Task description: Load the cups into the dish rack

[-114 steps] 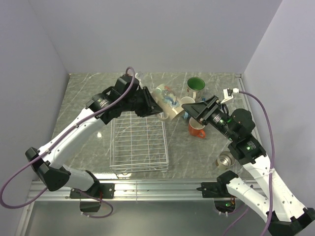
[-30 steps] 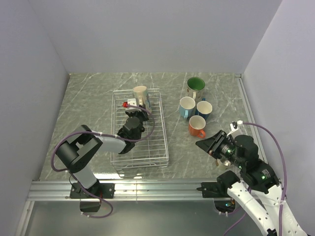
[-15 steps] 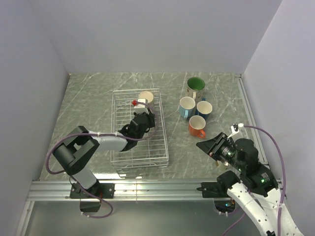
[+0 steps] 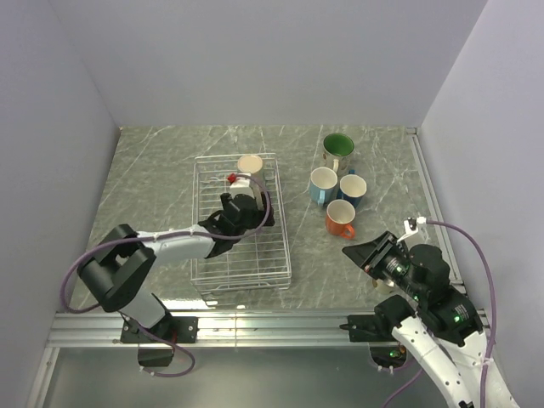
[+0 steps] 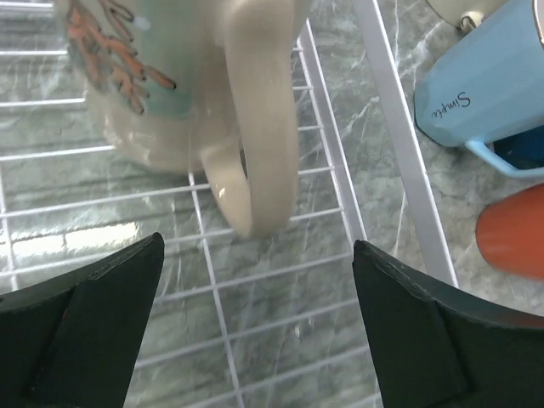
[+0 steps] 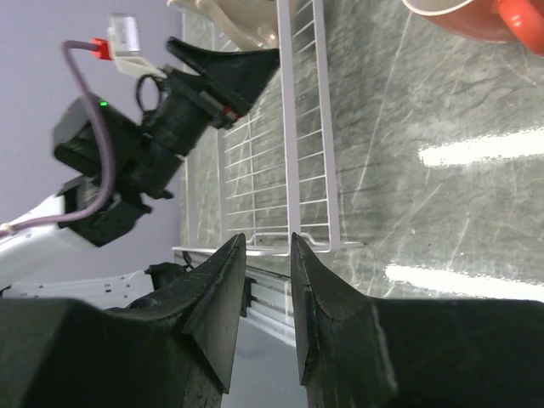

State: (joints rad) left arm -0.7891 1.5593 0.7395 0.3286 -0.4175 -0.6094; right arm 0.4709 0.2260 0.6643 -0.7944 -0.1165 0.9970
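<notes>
The left gripper (image 5: 257, 246) has its two black fingers spread wide, one on either side of the handle of a tall beige ceramic mug with a painted pattern (image 5: 170, 85), and neither finger touches it. The mug stands upside down at the far right corner of the white wire-grid dish rack (image 4: 242, 259), close to its right rim.

The step in hand looks like the letting-go of this mug. To do it well, the arm should pull straight back along the line of the fingers and keep them wide, so that no pad catches the handle and tips or turns the mug. It should also lift a little to get over the rack wires.

The right gripper (image 6: 268, 242) hangs at the near right with only a narrow slit between its fingers and nothing in it. Beyond it, on the grey marbled tabletop (image 4: 153, 170), stand an orange-red mug (image 4: 340, 217), a light blue mug (image 4: 323, 183), a dark blue mug (image 4: 352, 187) and a cream mug with a green inside (image 4: 337, 146), all outside the rack.
</notes>
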